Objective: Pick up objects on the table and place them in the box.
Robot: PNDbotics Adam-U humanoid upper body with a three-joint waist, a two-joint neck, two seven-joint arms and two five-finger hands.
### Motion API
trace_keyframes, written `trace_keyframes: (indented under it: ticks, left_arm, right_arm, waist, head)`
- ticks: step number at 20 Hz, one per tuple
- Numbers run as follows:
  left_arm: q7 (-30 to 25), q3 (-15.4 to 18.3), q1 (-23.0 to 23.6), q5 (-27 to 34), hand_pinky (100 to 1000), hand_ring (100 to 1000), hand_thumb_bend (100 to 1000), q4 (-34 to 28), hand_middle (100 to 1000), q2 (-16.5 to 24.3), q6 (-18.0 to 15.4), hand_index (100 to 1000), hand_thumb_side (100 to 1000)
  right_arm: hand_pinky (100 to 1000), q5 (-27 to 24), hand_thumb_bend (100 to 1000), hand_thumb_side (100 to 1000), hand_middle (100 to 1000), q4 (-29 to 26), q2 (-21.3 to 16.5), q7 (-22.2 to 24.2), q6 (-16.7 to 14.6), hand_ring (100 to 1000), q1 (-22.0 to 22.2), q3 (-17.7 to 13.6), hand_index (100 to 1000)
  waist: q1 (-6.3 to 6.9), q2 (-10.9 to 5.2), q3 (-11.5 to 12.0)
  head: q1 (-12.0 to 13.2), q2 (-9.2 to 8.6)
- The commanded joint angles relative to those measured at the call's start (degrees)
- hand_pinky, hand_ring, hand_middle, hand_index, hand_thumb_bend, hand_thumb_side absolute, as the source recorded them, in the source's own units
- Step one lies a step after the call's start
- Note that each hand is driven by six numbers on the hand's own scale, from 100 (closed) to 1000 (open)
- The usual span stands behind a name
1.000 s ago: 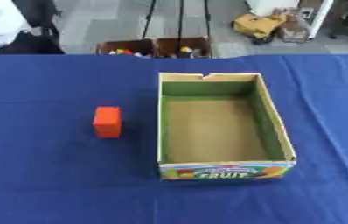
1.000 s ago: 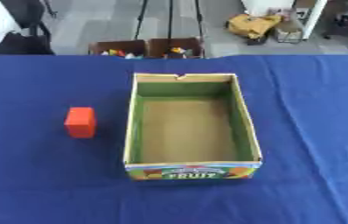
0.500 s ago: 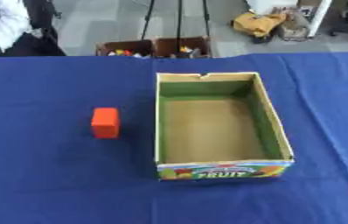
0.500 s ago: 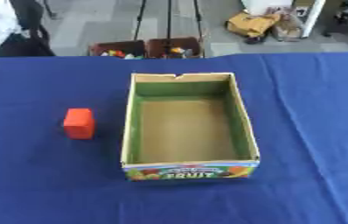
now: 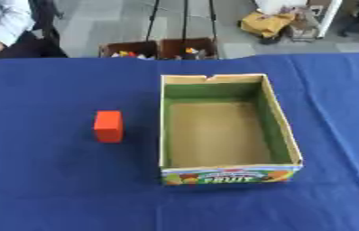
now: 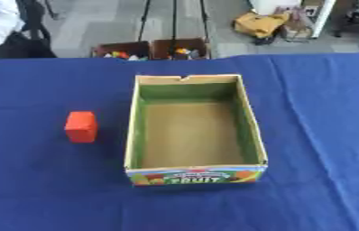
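Cloth [image 5: 48, 189] of deep blue covers the whole table, with faint creases running across it. Toward the left of it lies an orange block [image 5: 108, 126], a small upright-sided brick shape, resting flat on the cloth by itself. It sits well apart from the table's near edge and just left of the box [image 5: 281, 131], with a strip of bare cloth between the two; they do not touch.

The box is an open cardboard tray, longer front to back than it is wide, standing near the middle of the table. Its inner walls are green, its floor plain brown, and nothing lies inside it. The near outer wall carries a coloured fruit picture with the word FRUIT printed on it. The far wall has a small notch in its top edge.

Beyond the table's far edge, on the grey floor, stand two brown crates [image 6: 149, 48] side by side with small coloured things in them, too small to make out. Further right on the floor lies a yellow bag [image 5: 268, 22].

Neither robot hand shows in either view, so whether they are released, clenched or grasping anything cannot be told. The block is out on the cloth, not yet in the box.
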Motion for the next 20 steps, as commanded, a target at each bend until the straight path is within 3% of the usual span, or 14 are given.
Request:
trace_keyframes:
  ticks: [1,11,20]
  left_arm:
    - [-8.87,-1.1,-2.25,-0.62,647,792,100,1.67,858,4.16,-0.38,978,818]
    - [-27.0,-8.17,-13.33,-0.09,699,848,100,16.5,888,6.29,-3.55,1000,803]
    - [-33.07,-12.18,-20.57,1.06,684,842,100,27.79,879,3.53,-0.12,998,804]
  right_arm:
    - [771,-0.55,100,672,776,-0.98,-1.65,0.46,-0.07,756,-0.38,0.07,786]
    - [772,-1.73,100,666,776,-0.98,-1.32,1.87,-0.06,756,-0.71,0.95,786]
    - [774,-2.5,100,649,778,-0.98,-0.86,2.76,0.11,757,-0.86,1.28,787]
  waist:
    - [0.94,-1.84,-0.31]
    - [1.57,-2.15,-2.32]
    - [2.14,-2.21,-3.3]
  head:
    - [0.67,0.37]
    - [1.64,0.43]
    - [2.47,0.15]
